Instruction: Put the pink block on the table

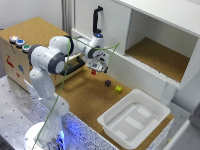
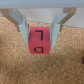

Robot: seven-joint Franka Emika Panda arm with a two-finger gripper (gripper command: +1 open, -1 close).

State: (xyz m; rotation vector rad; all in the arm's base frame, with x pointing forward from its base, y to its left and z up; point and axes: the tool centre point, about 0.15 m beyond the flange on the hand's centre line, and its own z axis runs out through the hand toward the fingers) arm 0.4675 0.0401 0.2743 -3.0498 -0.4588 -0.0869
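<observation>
The pink block [image 2: 38, 42] is a small reddish-pink cube with dark letters on its face. It sits between my two fingers [image 2: 23, 22], which press on its two sides. In the exterior view my gripper [image 1: 95, 68] points down over the cork table [image 1: 85, 97], in front of the white cabinet. The pink block [image 1: 93, 72] is at the fingertips, well above the table surface. It does not touch the table.
A dark purple cube [image 1: 107, 83] and a yellow-green cube [image 1: 118, 89] lie on the table toward the exterior view's right. A white tray [image 1: 116, 129] stands further right. The cork-lined cabinet shelf [image 1: 160, 56] is behind. A box with coloured buttons [image 1: 19, 42] stands left.
</observation>
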